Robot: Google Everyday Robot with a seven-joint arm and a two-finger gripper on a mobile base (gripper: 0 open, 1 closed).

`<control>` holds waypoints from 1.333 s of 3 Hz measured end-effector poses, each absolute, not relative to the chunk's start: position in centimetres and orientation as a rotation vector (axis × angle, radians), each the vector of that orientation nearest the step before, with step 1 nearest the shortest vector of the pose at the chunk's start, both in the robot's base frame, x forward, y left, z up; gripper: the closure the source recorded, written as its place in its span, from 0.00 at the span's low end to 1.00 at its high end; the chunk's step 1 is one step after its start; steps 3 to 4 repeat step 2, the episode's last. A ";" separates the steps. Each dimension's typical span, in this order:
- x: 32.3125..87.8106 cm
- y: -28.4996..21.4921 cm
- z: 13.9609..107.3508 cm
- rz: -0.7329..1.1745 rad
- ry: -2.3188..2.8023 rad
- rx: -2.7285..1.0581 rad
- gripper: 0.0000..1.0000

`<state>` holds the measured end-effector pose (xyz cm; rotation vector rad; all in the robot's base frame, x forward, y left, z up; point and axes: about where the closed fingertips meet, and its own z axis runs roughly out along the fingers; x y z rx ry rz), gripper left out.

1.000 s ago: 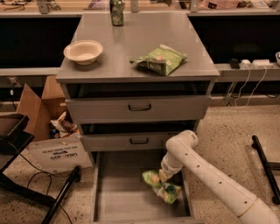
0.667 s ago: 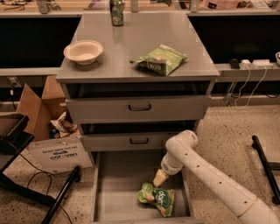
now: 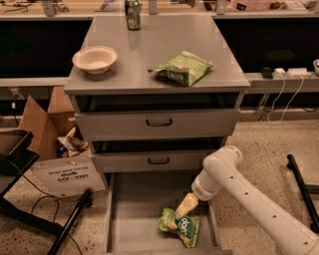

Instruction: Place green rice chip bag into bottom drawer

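Observation:
The green rice chip bag [image 3: 179,226] lies on the floor of the open bottom drawer [image 3: 129,219], toward its front right, with the round logo facing up. My gripper [image 3: 186,204] hangs from the white arm [image 3: 234,189], which reaches in from the right. The gripper is just above the bag's upper edge, open and holding nothing. I cannot tell whether its tip touches the bag.
On the cabinet top [image 3: 159,45] lie a paler olive-green bag [image 3: 182,68], a cream bowl [image 3: 94,59] and a can [image 3: 132,8]. The two upper drawer fronts [image 3: 158,122] are closed. A cardboard box [image 3: 47,124] and black stand legs [image 3: 70,224] are at the left.
One second ago my gripper held the bag above the drawer floor. It has let go. The bag now lies on the drawer floor and the gripper has lifted slightly.

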<state>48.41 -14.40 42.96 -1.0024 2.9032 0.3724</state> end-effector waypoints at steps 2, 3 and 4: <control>40.4 -18.5 53.5 0.363 2.724 -0.734 0.00; 40.4 -18.5 53.5 0.363 2.724 -0.734 0.00; 40.4 -18.5 53.5 0.363 2.724 -0.734 0.00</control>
